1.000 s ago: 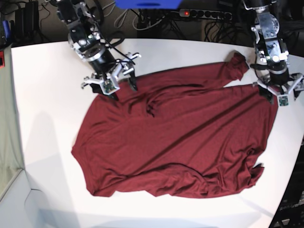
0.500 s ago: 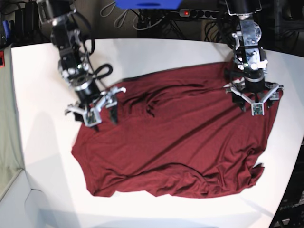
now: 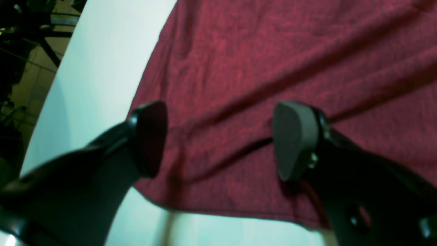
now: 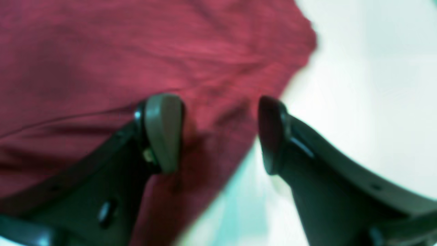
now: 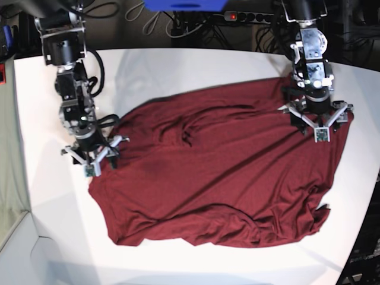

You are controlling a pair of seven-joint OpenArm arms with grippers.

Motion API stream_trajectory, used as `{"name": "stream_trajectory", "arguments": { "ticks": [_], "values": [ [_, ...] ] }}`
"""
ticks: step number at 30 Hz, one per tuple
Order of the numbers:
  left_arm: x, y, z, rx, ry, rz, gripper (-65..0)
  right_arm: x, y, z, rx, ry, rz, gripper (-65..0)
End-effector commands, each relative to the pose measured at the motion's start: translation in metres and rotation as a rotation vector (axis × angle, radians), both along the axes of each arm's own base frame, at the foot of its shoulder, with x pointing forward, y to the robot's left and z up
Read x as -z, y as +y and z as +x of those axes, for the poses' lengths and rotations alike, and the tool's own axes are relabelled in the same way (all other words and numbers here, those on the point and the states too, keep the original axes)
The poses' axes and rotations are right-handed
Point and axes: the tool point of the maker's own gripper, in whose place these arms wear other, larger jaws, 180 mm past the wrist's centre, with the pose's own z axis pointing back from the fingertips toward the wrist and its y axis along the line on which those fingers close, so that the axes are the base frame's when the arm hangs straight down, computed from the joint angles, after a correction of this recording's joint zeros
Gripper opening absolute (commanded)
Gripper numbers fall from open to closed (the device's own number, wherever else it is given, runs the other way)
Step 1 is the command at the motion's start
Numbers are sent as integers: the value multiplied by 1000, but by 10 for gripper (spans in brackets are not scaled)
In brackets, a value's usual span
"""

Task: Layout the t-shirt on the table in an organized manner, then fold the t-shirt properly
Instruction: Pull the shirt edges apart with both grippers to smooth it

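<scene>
Two open, empty grippers, left gripper (image 5: 320,132) and right gripper (image 5: 90,161), flank the t-shirt (image 5: 219,172); pinching opposite edges squarely should spread it evenly.

One shirt (image 5: 219,172) lay on one table (image 5: 47,196). Two grippers were present: left (image 5: 316,126), right (image 5: 94,159). One power strip (image 5: 249,18) lay beyond them.

The right wrist view is smeared with blur: past the right gripper (image 4: 218,133) the t-shirt (image 4: 136,54) shows no weave, and its edge beside the right-hand finger melts into the table (image 4: 368,68). Whether either pad touches cloth is perhaps unreadable. In the left wrist view, both fingers of the left gripper (image 3: 218,140) run off the bottom edge
</scene>
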Motion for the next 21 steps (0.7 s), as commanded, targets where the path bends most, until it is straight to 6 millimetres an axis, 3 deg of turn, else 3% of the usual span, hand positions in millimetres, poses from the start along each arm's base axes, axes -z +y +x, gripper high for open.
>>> {"name": "stream_trajectory", "arguments": {
  "ticks": [1,7,10,15,19,21],
  "values": [
    [-16,3,12,3,-51,21,-183,-1,-3,-4,0,-11,-5,-381],
    [-24,3,22,3,-77,21,-183,28,-23,-43,57,68,-2,-565],
    [-25,3,23,3,-78,21,-183,47,-30,-70,76,122,-3,-622],
    [-28,-1,29,10,-90,17,-183,62,-43,-105,105,174,-14,-631],
    [-24,-2,28,9,-81,11,-183,56,-41,-126,89,169,-22,-632],
    [-12,-2,24,5,-51,1,-183,51,-36,-137,75,163,-23,-632]
  ]
}}
